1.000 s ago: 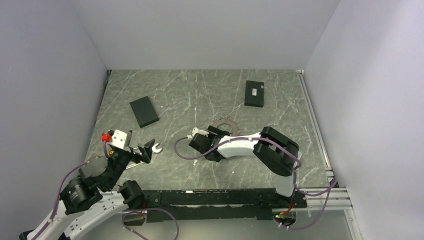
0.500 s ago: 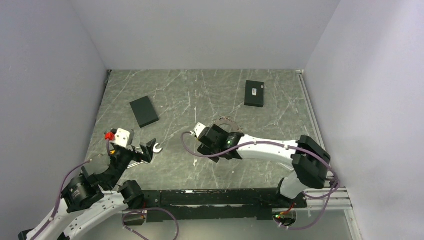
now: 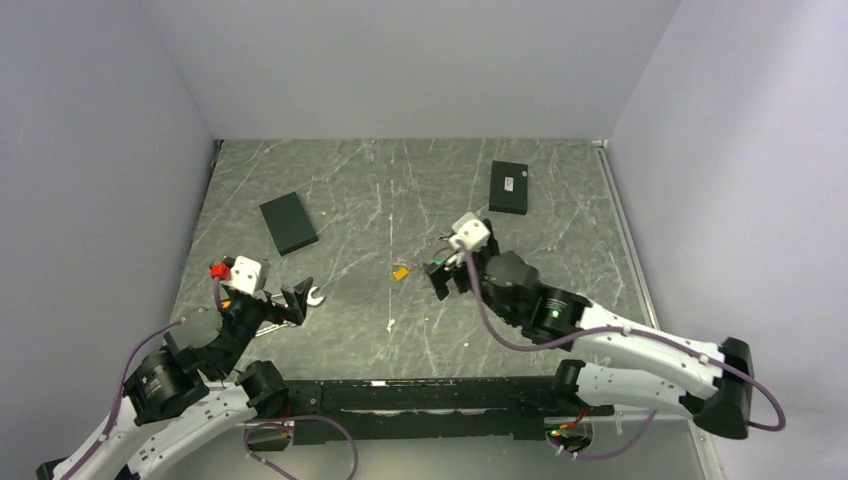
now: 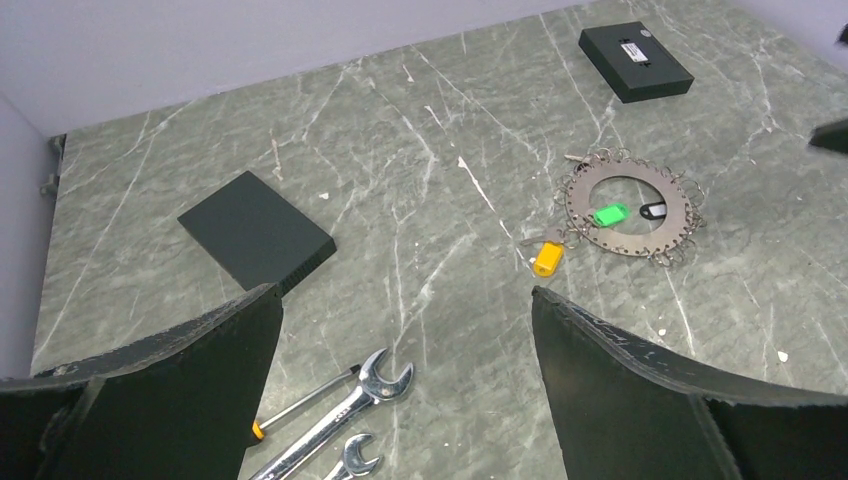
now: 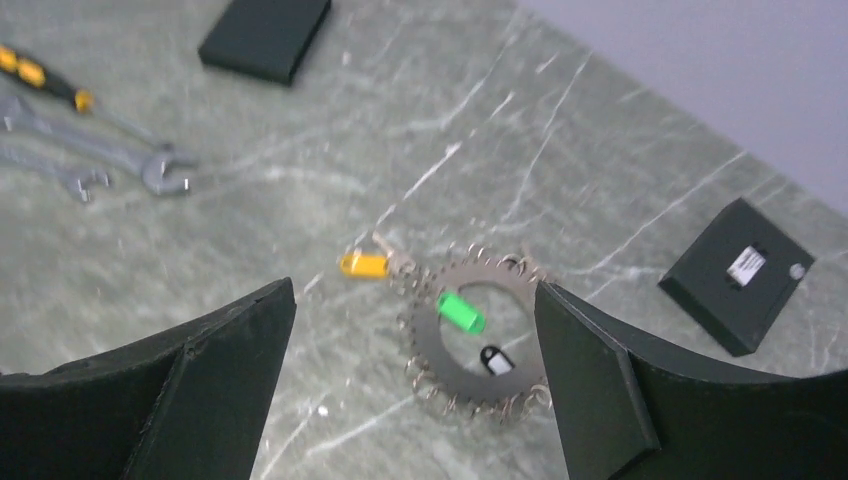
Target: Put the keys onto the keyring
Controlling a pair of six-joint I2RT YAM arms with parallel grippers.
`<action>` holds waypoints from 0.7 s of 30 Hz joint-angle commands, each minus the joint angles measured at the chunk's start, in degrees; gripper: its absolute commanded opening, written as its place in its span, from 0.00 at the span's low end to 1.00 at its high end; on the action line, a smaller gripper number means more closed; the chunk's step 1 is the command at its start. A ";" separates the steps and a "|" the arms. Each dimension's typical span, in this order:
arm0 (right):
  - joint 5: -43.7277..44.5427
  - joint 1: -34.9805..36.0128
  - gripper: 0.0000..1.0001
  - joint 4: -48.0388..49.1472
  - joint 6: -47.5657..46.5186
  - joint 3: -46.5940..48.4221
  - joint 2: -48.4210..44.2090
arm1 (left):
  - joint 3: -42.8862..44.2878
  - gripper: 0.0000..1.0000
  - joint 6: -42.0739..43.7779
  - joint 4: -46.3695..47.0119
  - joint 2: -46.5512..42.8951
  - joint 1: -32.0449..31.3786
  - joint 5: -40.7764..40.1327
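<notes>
The keyring [image 4: 578, 196] is a flat grey ring edged with small silver loops, lying mid-table; it also shows in the right wrist view [image 5: 430, 345]. A green tag [image 5: 459, 311] and a black oval tag [image 5: 493, 360] lie inside it. The orange-headed key [image 3: 400, 272] lies just left of the ring, touching its edge [image 4: 546, 257] [image 5: 363, 264]. My right gripper [image 3: 445, 275] [image 5: 415, 390] is open and empty, raised above the ring, and hides most of it in the top view. My left gripper [image 3: 296, 302] [image 4: 405, 390] is open and empty over the wrenches.
Two silver wrenches [image 4: 340, 410] and an orange-handled screwdriver [image 4: 300, 400] lie by the left gripper. A black box [image 3: 288, 222] sits at back left. A labelled black box [image 3: 509, 187] sits at back right. White walls enclose three sides.
My right arm has swung right and lifted off the spot left of the ring, uncovering the orange-headed key on the table. The left arm has barely moved.
</notes>
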 commanded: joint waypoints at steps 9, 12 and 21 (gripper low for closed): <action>14.53 -0.08 1.00 21.82 5.92 -9.09 -12.62 | 0.78 1.00 -0.38 2.61 2.01 0.44 -1.61; 15.38 -0.08 1.00 20.79 7.45 -8.19 -11.68 | 0.76 0.99 0.03 2.74 2.94 0.39 -1.52; 14.40 -0.08 1.00 20.33 9.19 -7.62 -10.10 | 0.67 1.00 0.43 2.91 5.02 0.64 -1.55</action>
